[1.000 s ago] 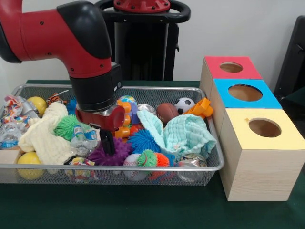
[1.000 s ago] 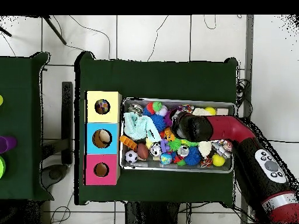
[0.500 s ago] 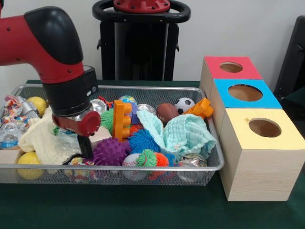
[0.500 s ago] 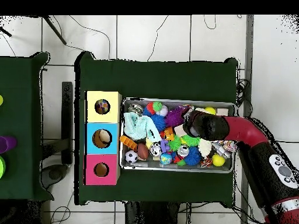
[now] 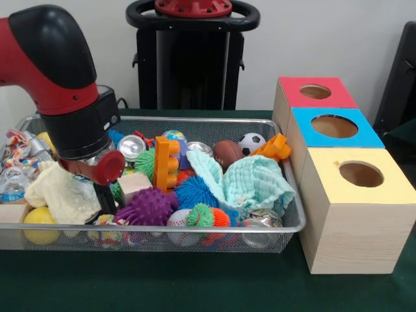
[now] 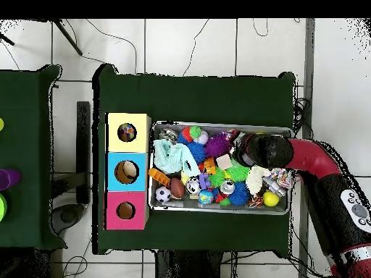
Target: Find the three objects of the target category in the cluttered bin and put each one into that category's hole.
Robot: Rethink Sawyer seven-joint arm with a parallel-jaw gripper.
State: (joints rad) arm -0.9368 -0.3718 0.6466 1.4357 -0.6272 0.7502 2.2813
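The pincer (image 5: 104,198) reaches down into the wire mesh bin (image 5: 195,229) near the bin's front rim in the front view; only one dark finger shows under the red wrist, so I cannot tell whether it is open or closed, or whether it holds anything. No brand, label or writing can be read on any item. Just beside the pincer, toward the boxes, lies a purple spiky ball (image 5: 151,207), with a pale wooden block (image 5: 134,183) touching it from behind. On the pincer's other side is a cream cloth (image 5: 64,194), and a yellow ball (image 5: 40,217) sits in the bin's front corner past it. Beyond the wooden block an orange toy brick (image 5: 167,162) stands upright, its long axis vertical, and a silver can (image 5: 132,147) lies with its end facing the camera. Farther along are a blue spiky ball (image 5: 195,192), a mint cloth (image 5: 250,183), a small brown football (image 5: 228,153) and a small soccer ball (image 5: 251,142). Well apart from the pincer, outside the bin on the green desk (image 5: 195,286), stand three wooden boxes in a row, each with a round hole on top: yellow box (image 5: 359,174), blue box (image 5: 334,127), red box (image 5: 315,92)
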